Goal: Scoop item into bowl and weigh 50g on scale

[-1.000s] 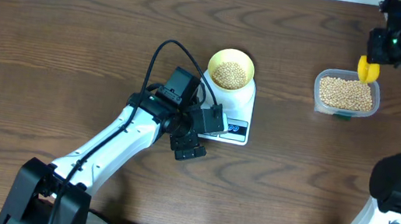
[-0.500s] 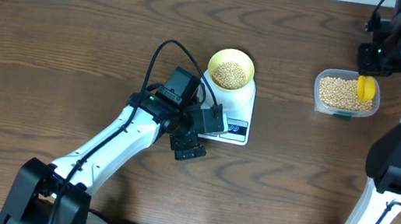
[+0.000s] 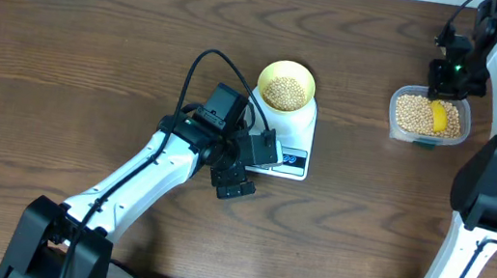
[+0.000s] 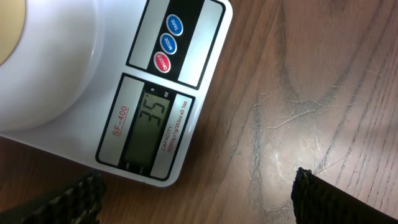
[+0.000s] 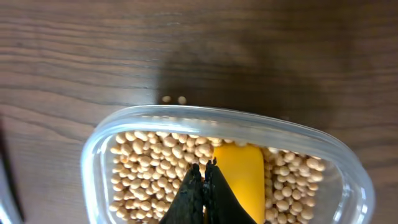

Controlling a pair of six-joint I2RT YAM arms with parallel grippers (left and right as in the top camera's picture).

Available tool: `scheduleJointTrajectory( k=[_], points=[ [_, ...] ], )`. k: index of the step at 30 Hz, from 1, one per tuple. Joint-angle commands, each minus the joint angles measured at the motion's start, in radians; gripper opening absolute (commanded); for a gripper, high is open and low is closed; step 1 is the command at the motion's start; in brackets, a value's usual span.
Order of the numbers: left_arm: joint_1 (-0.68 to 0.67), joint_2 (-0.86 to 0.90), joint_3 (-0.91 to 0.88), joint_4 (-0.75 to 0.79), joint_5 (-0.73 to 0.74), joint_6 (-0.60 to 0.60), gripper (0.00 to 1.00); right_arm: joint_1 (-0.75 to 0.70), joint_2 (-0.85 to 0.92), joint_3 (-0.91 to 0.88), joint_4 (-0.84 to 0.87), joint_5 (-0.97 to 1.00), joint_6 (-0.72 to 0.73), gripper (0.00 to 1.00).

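Note:
The pale-yellow bowl (image 3: pixel 286 88) holds tan beans (image 3: pixel 284 92) and stands on the white scale (image 3: pixel 289 143). The scale's display (image 4: pixel 151 116) reads 35. My left gripper (image 3: pixel 235 178) is open and empty, just off the scale's display end; its fingertips (image 4: pixel 78 198) show at the bottom corners of the left wrist view. My right gripper (image 3: pixel 451 78) is shut on the yellow scoop (image 3: pixel 440 117), which dips into the beans (image 5: pixel 155 168) in the clear tub (image 3: pixel 394 117). In the right wrist view the scoop (image 5: pixel 240 177) lies just right of my closed fingers (image 5: pixel 193 186).
Two loose beans (image 5: pixel 173 99) lie on the wooden table just beyond the tub's rim (image 5: pixel 205 112). A black cable (image 3: pixel 202 64) loops over the left arm near the bowl. The table's far edge runs along the top of the overhead view.
My right gripper has moved left and toward the tub with the scoop, from above the tub's far rim down into the beans. The left arm has not moved.

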Motion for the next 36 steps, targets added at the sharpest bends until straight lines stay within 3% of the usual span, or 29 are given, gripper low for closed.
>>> scheduleJointTrajectory(
  k=[1,19,28,36],
  points=[
    [0.001,-0.003,-0.002,-0.003,0.013,0.013,0.98,-0.022,0.024,-0.002,-0.004,-0.154,-0.010,0.01],
    [0.001,-0.003,-0.002,-0.003,0.013,0.013,0.98,-0.222,0.021,0.011,-0.041,-0.521,-0.009,0.01],
    [0.001,-0.003,-0.002,-0.003,0.013,0.013,0.98,-0.306,-0.012,0.011,-0.041,-0.560,0.002,0.01],
    [0.001,-0.003,-0.002,-0.003,0.013,0.013,0.98,-0.335,-0.012,0.011,-0.011,-0.782,0.002,0.01]
  ],
)
